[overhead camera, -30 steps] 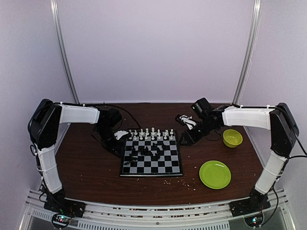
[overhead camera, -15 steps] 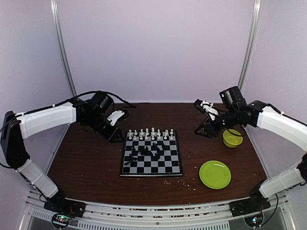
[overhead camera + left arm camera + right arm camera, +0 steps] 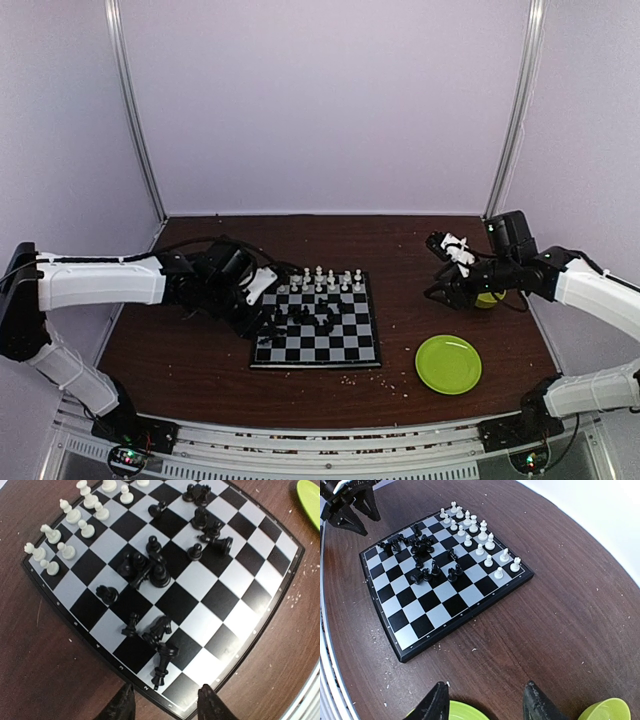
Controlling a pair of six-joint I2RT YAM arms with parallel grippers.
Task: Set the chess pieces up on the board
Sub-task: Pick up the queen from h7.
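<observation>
1. The left gripper (image 3: 165, 702) is open and empty. Its two fingers are spread just above the near corner of the board (image 3: 222, 592).
2. Just ahead of it lie the nearest black pieces (image 3: 161, 652), toppled on their sides and touching one another. More of them are jumbled toward the middle squares, some standing, some fallen.
3. The white pieces (image 3: 65, 530) stand upright in two rows along the far edge.
4. These look like tiny, light, hard plastic men with smooth sides, so a fallen one will probably roll or skid if nudged. The safest hold is likely across the narrow stem of one that lies free of its neighbours.
5. The right gripper (image 3: 487, 702) is also open and holding nothing. It hangs over the desk (image 3: 180, 350) well apart from the board's right side, beside the yellow bowl.
</observation>
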